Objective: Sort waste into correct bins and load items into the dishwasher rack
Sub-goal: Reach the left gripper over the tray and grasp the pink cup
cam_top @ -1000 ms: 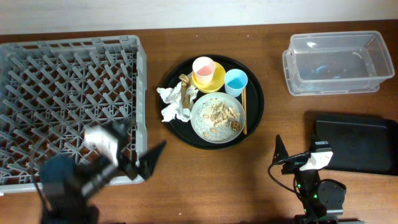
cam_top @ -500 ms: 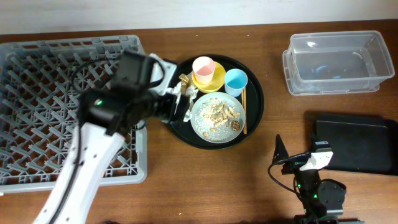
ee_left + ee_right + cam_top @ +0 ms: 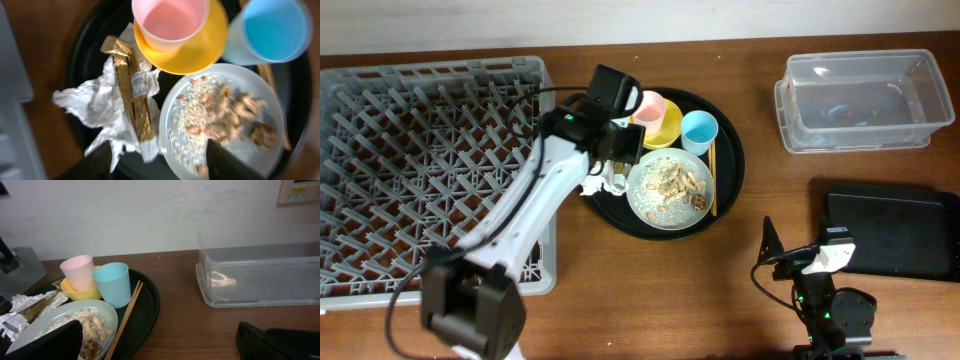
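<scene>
The round black tray (image 3: 731,160) holds a pink cup (image 3: 648,105) in a yellow bowl (image 3: 668,126), a light-blue cup (image 3: 699,131), a speckled plate (image 3: 642,200) with food scraps (image 3: 675,180), chopsticks (image 3: 712,180) and white napkins (image 3: 592,184). My left gripper (image 3: 618,160) hovers open over the tray's left side. In the left wrist view its jaws (image 3: 160,162) straddle the napkin (image 3: 92,100), the brown-gold wrapper (image 3: 131,85) and the plate's edge (image 3: 172,117), holding nothing. My right gripper (image 3: 165,345) is open and empty, low over the table right of the tray.
The grey dishwasher rack (image 3: 420,170) fills the left. The clear tub (image 3: 860,100) stands at the back right, and the flat black container (image 3: 890,232) in front of it, beside my right gripper (image 3: 790,258).
My left arm swung from the rack's front edge up and right to the tray, and now hovers over the napkins and wrapper. The right arm has not moved.
</scene>
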You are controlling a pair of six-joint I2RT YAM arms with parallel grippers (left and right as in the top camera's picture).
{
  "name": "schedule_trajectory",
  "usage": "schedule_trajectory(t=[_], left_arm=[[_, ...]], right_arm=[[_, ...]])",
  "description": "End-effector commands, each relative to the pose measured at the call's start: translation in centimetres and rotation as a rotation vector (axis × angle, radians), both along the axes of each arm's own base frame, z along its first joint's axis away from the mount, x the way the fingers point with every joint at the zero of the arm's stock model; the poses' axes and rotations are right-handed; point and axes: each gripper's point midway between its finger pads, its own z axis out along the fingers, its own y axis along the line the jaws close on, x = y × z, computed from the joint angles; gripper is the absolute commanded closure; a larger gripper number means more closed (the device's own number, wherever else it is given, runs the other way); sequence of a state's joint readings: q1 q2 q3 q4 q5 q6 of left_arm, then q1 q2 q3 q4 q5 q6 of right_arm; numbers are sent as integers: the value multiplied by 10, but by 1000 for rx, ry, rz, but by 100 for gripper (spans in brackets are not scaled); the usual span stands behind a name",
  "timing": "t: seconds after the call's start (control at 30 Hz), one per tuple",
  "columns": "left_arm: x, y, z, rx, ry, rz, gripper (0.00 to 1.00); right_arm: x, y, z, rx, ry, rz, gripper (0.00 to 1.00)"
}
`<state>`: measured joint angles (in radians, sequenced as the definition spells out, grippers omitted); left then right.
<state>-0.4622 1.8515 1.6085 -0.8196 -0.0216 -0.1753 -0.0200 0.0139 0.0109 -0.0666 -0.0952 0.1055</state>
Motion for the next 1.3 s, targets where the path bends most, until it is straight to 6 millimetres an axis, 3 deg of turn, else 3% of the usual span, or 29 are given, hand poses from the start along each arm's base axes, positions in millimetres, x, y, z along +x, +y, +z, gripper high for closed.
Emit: schedule_trajectory(t=[0.0, 0.1, 0.2, 0.63, 0.77, 0.83, 0.9, 1.0, 1.23, 1.27], left_arm=[[14, 14, -37, 76, 36, 166, 58], [16, 13, -71, 101, 90, 191, 64], [16, 8, -83, 111, 104, 180, 64], [19, -1, -91, 104, 94, 168, 64], [13, -13, -92, 40, 134, 134, 64], [10, -17, -92, 18, 152, 120, 71], [1, -34, -90, -42, 186, 75, 76], [-5, -48, -83, -65, 185, 28, 76], [-13, -66, -24, -127, 76, -25, 75], [-12, -70, -21, -136, 63, -31, 69]], right_arm=[[0, -3, -2, 3, 3, -13, 2], [0, -3, -2, 3, 3, -13, 2], [0, -3, -2, 2, 3, -13, 2], [0, -3, -2, 3, 3, -13, 1], [0, -3, -2, 3, 3, -13, 2], [0, -3, -2, 3, 3, -13, 2], [0, -3, -2, 2, 3, -13, 1], [0, -3, -2, 3, 3, -13, 2], [0, -3, -2, 3, 3, -13, 2], [0, -3, -2, 3, 3, -13, 2]])
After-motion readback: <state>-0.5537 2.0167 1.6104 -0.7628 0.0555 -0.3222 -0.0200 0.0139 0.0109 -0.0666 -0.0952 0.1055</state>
